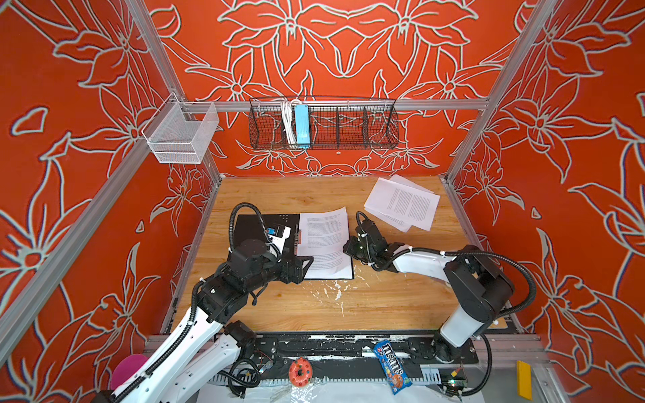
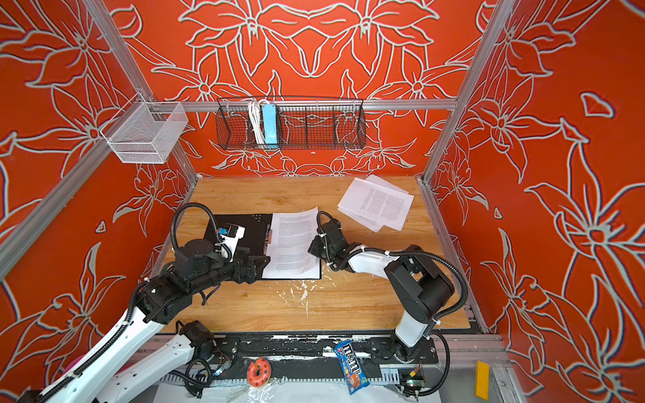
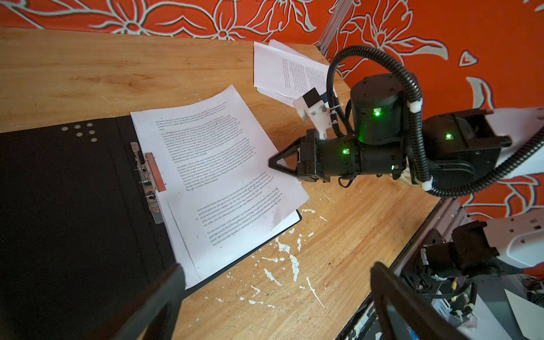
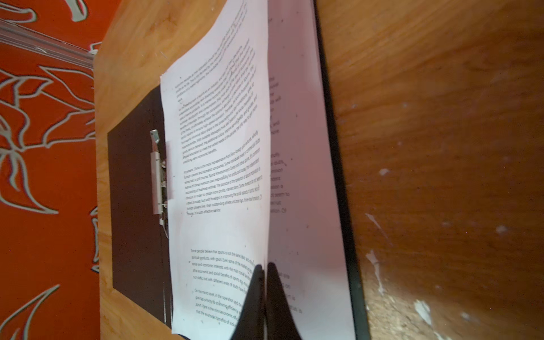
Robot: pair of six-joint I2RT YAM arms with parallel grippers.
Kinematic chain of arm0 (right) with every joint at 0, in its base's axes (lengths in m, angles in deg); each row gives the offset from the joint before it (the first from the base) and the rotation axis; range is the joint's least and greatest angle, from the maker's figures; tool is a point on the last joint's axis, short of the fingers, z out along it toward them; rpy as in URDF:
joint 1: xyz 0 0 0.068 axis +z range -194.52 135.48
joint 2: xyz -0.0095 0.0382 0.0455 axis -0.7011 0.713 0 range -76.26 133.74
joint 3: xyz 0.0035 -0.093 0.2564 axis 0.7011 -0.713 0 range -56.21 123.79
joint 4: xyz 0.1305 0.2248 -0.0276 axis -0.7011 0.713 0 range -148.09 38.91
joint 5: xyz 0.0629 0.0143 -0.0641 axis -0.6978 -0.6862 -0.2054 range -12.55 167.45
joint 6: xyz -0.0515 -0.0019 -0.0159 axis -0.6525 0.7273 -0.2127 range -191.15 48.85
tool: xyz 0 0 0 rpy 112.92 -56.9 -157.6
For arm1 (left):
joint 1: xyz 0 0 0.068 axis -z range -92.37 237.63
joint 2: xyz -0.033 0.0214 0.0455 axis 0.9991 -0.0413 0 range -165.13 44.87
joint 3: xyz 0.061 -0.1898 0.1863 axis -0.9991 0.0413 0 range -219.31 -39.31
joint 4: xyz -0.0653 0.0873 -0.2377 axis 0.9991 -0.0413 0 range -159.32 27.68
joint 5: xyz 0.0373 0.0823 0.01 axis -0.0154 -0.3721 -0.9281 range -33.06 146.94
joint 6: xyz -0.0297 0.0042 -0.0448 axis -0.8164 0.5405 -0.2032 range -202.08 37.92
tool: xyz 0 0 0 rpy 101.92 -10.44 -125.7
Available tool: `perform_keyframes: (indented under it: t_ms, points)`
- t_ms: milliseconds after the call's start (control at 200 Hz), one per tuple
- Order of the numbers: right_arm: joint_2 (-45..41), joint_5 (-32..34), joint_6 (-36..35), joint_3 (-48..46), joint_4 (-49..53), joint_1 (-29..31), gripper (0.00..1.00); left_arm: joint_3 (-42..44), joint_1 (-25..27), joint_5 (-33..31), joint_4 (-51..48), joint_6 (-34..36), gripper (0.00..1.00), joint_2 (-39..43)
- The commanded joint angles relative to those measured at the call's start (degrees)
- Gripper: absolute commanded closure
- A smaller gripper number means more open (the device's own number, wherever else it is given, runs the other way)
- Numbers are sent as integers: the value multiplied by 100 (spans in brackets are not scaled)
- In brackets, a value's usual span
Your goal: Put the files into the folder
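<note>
**Right end effector pinches the top page in the open folder; left stands wide and empty**

The thin folder [image 1: 251, 226], lying open and flat with its black inside up, sits on the wooden bench [image 1: 314, 310] left of the middle in both top views. A cluster of small pale dots [image 3: 84, 132] marks a far corner of its left half, and a metal spring clip [image 3: 150, 179] runs along the spine.

White printed sheets lie on the folder's right half, just beside the clip. The top sheet [image 1: 324, 237] is skewed, and its far corner sticks out past the folder's far edge. The right wrist view shows its free edge raised off the white sheet underneath [image 4: 300, 176].

The right end effector [image 4: 265, 270] is closed, its two black fingertips pressed together on that raised edge of the top sheet.

The left end effector [image 3: 276, 265] is spread wide and grips nothing. It hangs at the folder's near edge, one finger over the black half and one over bare wood.

A loose pile of white printed pages [image 1: 405, 204] lies at the bench's far right corner, well apart from the folder.
</note>
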State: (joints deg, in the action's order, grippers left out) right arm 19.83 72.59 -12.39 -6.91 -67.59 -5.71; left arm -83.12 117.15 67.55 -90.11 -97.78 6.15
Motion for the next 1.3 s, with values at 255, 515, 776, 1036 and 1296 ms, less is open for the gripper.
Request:
perform_keyframes:
  t_ms: [255, 515, 776, 1036, 1296]
  points:
    - [220, 153, 245, 251, -43, 170, 100, 39, -69, 141, 110, -51, 2, 31]
    - [270, 110, 259, 304, -26, 215, 100, 40, -87, 161, 115, -55, 2, 36]
    - [252, 92, 248, 308, -25, 224, 100, 39, -111, 180, 116, -60, 2, 31]
    - [234, 49, 213, 334, 27, 240, 86, 40, -130, 202, 125, -64, 2, 29]
    - [182, 109, 162, 374, 132, 275, 76, 48, -161, 239, 134, -64, 2, 31]
